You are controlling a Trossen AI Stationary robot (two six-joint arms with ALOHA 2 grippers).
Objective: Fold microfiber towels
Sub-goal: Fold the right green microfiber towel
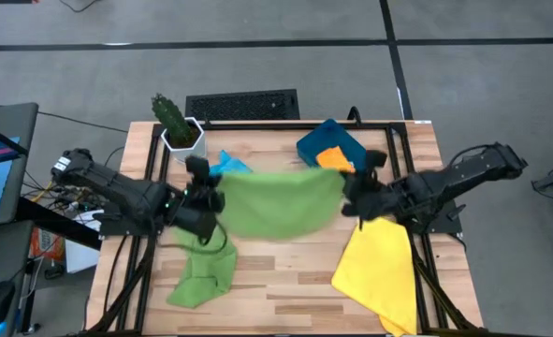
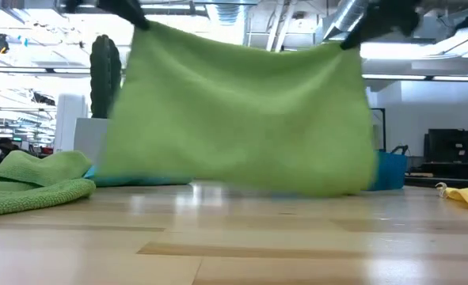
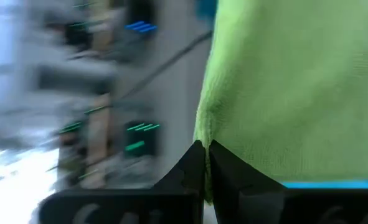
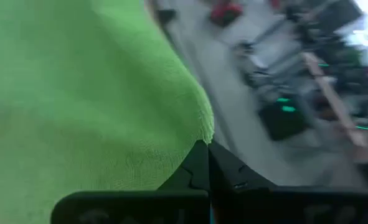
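Bright, even overhead light; motion-blurred backgrounds behind both wrist views.

A lab or workshop hall: exposed ceiling ducts (image 2: pixel 352 16), grey taped floor (image 1: pixel 257 56), wooden bench (image 1: pixel 285 281).

Green towel (image 1: pixel 281 201), centre frame: soft matt cloth showing a fine, fuzzy nap. Second green towel (image 1: pixel 204 271), lower left, and yellow towel (image 1: pixel 381 267), lower right: the same matt cloth, lying in soft creases. Table (image 1: pixel 285 281): pale wooden planks, smooth and faintly reflecting. Bin (image 1: pixel 327 140), upper centre: smooth teal plastic.
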